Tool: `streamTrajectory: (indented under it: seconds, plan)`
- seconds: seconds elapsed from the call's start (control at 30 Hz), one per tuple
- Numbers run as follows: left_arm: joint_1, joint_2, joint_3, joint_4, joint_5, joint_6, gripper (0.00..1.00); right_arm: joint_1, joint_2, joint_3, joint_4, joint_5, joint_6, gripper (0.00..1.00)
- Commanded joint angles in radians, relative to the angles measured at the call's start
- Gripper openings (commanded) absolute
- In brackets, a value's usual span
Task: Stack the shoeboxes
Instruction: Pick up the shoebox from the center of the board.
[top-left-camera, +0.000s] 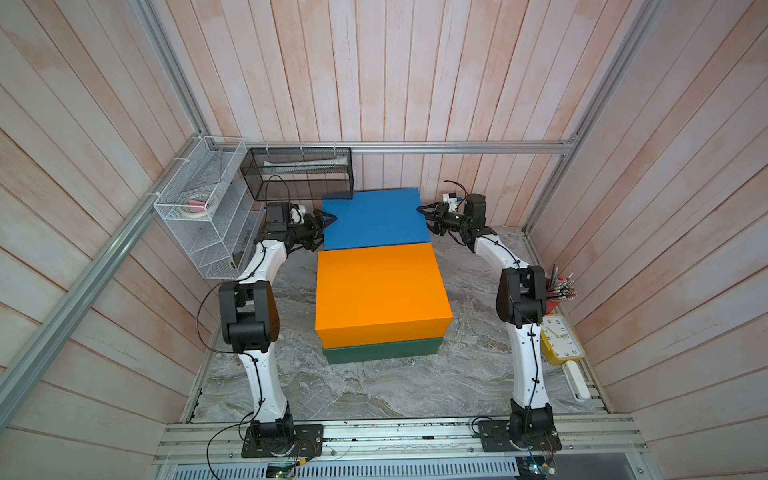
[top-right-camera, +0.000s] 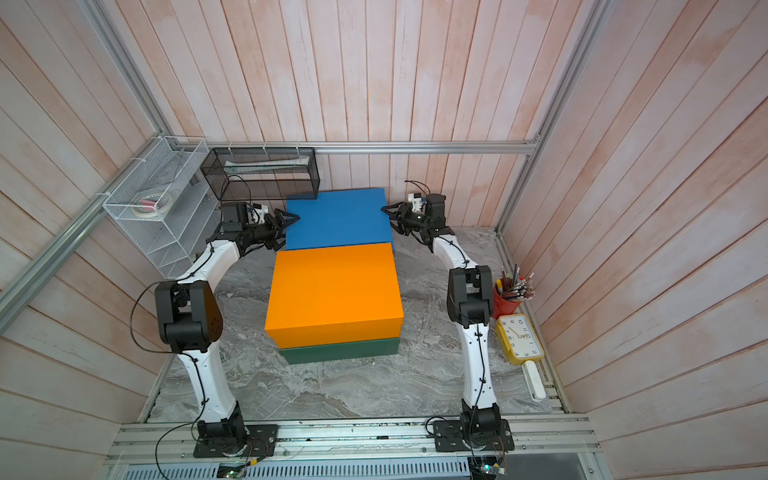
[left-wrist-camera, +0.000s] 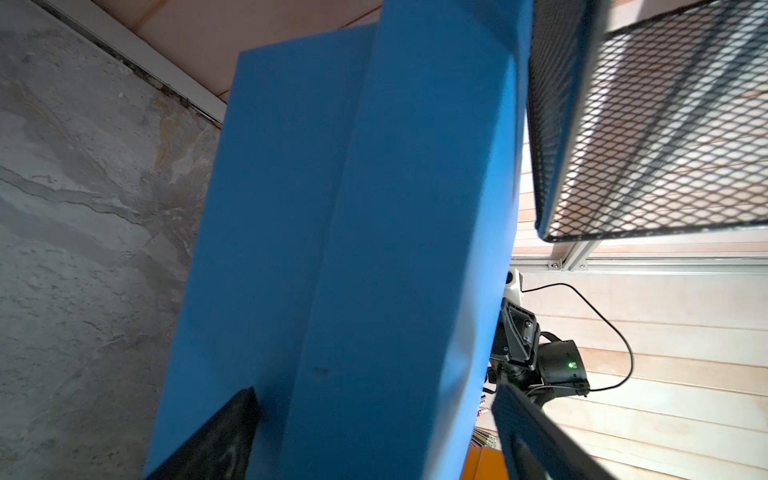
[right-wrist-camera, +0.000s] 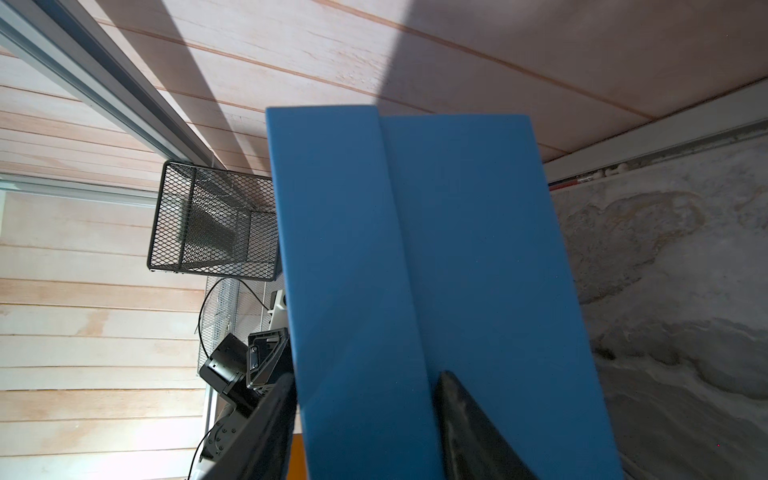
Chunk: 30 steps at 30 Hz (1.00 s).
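An orange shoebox (top-left-camera: 380, 286) sits squarely on a dark green shoebox (top-left-camera: 382, 351) in mid-table. Behind them is the blue shoebox (top-left-camera: 374, 218), its near edge hidden by the orange one; I cannot tell whether it rests on the table. My left gripper (top-left-camera: 328, 218) is at its left end, open wide: one finger (left-wrist-camera: 224, 436) lies against the base, the other (left-wrist-camera: 536, 440) stands just clear of the lid top. At the right end my right gripper (top-left-camera: 420, 208) is shut on the blue lid (right-wrist-camera: 345, 249), one finger on top, one at the lid's rim.
A black mesh basket (top-left-camera: 299, 172) hangs on the back wall just above the blue box's left rear corner. A white wire rack (top-left-camera: 203, 208) stands by the left arm. A red pencil cup (top-left-camera: 559, 305), a yellow clock (top-left-camera: 561, 338) and a white bar (top-left-camera: 575, 380) line the right edge.
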Motion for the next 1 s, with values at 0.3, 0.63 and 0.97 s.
streamTrajectory:
  seconds: [0.3,0.63,0.97]
  plan:
    - [-0.067,-0.102,-0.121,0.083,0.125,-0.011,0.92,0.095,-0.163,-0.217,0.141,-0.128,0.027,0.55]
    - [-0.077,-0.124,-0.147,0.089,0.108,-0.005,0.91,0.096,-0.198,-0.278,0.154,-0.123,0.011,0.55]
    - [-0.093,-0.18,-0.184,0.068,0.084,0.028,0.91,0.101,-0.231,-0.317,0.188,-0.137,0.006,0.55]
